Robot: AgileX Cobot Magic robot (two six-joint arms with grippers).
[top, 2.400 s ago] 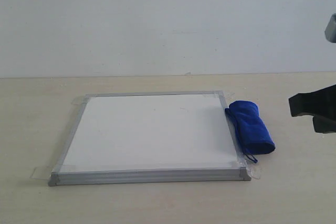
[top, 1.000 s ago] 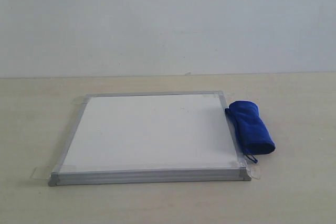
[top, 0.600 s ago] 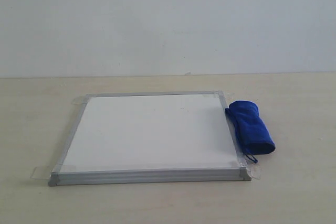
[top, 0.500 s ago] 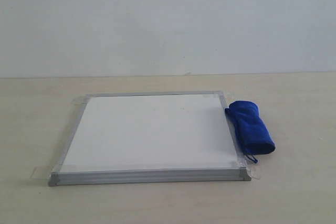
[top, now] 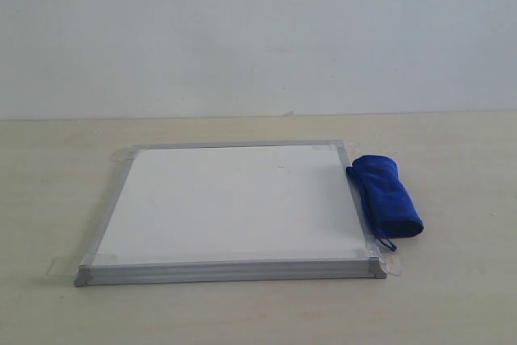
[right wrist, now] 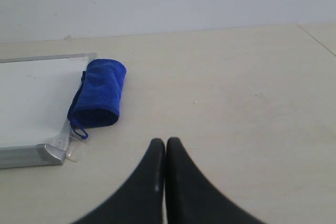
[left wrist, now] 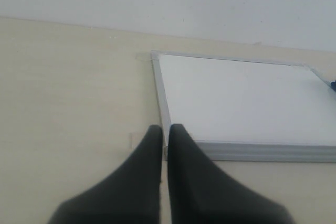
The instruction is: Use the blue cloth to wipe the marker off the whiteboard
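Observation:
The whiteboard [top: 226,208] lies flat on the table, silver-framed, with tape tabs at its corners. Its white surface looks plain; the marker is not visible in any view. The blue cloth [top: 388,195] lies rolled on the table against the board's right edge, its loop string at the near end. Neither gripper is in the exterior view. My left gripper [left wrist: 165,128] is shut and empty, hovering near the whiteboard's [left wrist: 236,98] near left corner. My right gripper [right wrist: 165,141] is shut and empty over bare table, well away from the blue cloth [right wrist: 98,95] and the whiteboard [right wrist: 26,103].
The light wooden table [top: 452,296] runs back to a white wall [top: 258,30]. Clear tape tabs [top: 60,265] stick out from the board's corners.
The right gripper, seen earlier at the right edge of the exterior view, has left that view. The board and cloth have not moved.

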